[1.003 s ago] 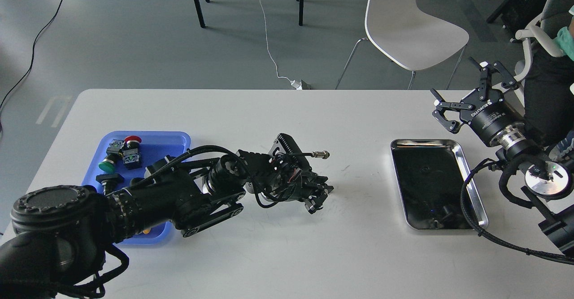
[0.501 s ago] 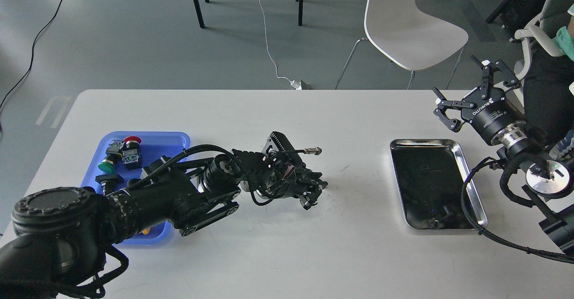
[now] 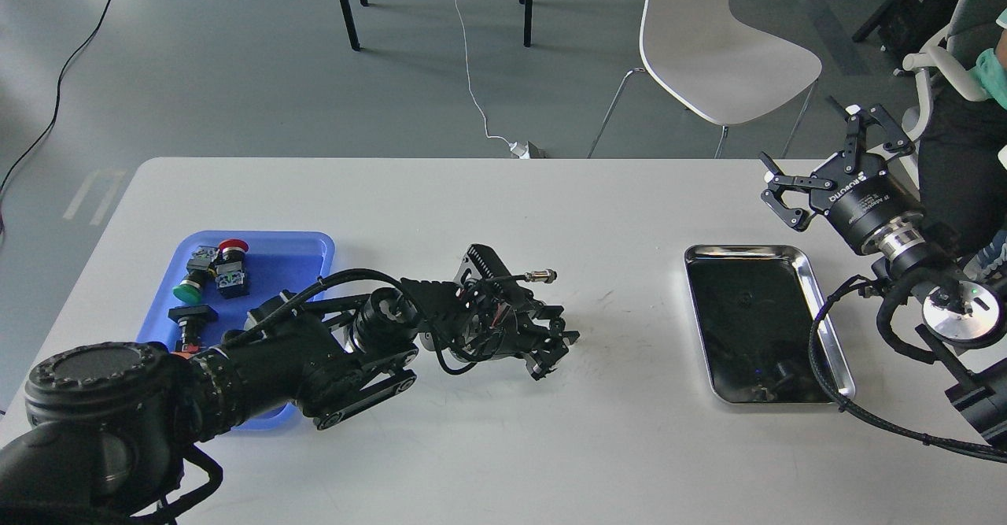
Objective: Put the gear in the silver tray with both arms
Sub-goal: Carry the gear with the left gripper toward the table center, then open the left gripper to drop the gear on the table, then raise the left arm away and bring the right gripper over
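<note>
Left of the shiny silver tray (image 3: 823, 328) with its dark mirror floor: blue tray (image 3: 311, 249), red-capped button (image 3: 230, 246), seemingly green-capped button (image 3: 186, 292).

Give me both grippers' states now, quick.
Left gripper: down at the bench top, dark and foreshortened, state cannot be told.
Right gripper: open, holding nothing.

Silver tray (image 3: 822, 316) just below the right end effector (image 3: 818, 159): polished steel, bright rim, dark mirror-like floor throwing reflections. Bench (image 3: 488, 210): matt white, smooth, a few faint scuffs near the left end effector (image 3: 555, 348). Both end effectors matt black, metal or plastic not clear; the right one carries a brushed silver wrist ring (image 3: 897, 239). Blue tray (image 3: 303, 245) behind the left arm: plastic, slight sheen. Chair (image 3: 716, 37) beyond the bench: smooth white shell, thin metal legs.
</note>
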`<action>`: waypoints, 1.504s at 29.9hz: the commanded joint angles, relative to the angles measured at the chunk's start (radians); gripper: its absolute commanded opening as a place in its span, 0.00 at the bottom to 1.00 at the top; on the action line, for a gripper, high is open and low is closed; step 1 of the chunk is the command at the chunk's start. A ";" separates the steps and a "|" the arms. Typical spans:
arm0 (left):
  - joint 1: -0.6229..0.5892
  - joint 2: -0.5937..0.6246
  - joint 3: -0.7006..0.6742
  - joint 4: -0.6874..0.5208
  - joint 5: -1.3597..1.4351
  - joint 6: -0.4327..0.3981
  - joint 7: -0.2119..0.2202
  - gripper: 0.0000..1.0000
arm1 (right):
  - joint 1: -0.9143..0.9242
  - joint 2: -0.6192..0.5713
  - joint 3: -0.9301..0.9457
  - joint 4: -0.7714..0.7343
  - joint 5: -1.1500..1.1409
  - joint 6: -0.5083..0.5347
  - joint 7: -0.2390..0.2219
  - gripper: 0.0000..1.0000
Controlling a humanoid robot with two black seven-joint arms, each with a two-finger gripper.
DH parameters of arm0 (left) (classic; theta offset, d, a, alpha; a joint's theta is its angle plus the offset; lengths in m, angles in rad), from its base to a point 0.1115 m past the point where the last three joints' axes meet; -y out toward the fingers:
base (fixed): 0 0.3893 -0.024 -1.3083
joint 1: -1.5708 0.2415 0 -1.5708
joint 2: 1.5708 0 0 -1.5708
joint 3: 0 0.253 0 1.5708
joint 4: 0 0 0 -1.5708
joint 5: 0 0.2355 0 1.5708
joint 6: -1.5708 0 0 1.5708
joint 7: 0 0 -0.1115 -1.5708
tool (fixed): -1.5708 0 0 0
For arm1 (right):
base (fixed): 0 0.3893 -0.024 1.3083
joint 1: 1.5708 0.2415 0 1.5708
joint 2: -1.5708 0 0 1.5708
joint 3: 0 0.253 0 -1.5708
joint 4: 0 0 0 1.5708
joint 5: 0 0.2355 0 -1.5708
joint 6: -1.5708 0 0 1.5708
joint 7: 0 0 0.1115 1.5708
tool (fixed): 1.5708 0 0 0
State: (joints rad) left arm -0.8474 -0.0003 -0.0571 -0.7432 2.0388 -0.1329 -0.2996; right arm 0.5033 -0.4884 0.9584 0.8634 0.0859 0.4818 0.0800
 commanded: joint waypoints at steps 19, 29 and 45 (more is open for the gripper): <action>-0.260 0.000 -0.027 -0.011 -0.416 0.030 -0.004 0.95 | 0.026 0.007 -0.010 0.003 0.000 -0.008 0.000 0.96; -0.280 0.179 -0.196 -0.015 -0.829 0.098 0.014 0.95 | 0.076 0.002 -0.075 0.019 -0.002 -0.016 0.000 0.97; -0.223 0.621 -0.283 -0.015 -1.698 -0.039 0.008 0.95 | 0.469 -0.026 -0.622 0.091 -0.279 -0.086 -0.011 0.97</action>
State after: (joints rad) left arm -1.0864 0.5586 -0.3397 -0.7579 0.4533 -0.1212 -0.2915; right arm 0.8467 -0.5299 0.5167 0.9496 -0.1196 0.4174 0.0719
